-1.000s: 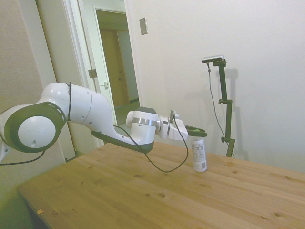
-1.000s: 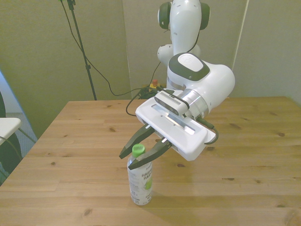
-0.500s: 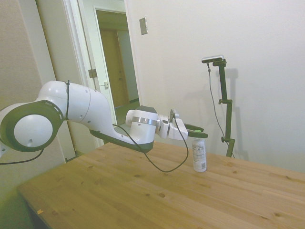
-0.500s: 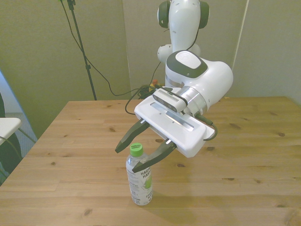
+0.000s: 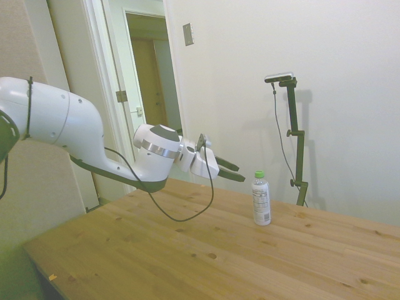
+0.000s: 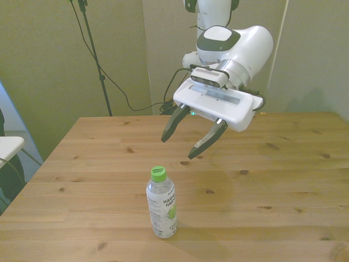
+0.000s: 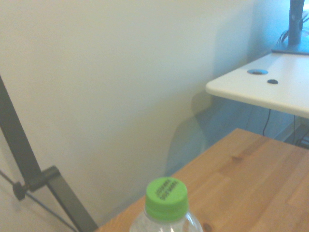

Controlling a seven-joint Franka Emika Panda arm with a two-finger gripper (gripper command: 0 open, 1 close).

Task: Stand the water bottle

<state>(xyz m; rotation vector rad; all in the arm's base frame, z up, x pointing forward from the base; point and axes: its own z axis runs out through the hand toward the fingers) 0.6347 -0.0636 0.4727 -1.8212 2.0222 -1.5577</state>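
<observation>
Your water bottle (image 6: 162,203) stands upright on the bench (image 6: 283,185), green cap up, near the edge closest to the front camera and free of any support. The hand (image 6: 189,137) hangs above the bench, well apart from the bottle, its fingers spread and holding nothing. By the look of it, the standing is done; nothing seems left for you.

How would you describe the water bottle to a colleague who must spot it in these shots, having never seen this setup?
Find the wooden table. Near its edge closest to the front camera, toward the front view's left, stands the water bottle, upright and alone, apart from the gripper, whose jaws hang open above the table. It is small, clear plastic, with a bright green cap and a white label.
</observation>
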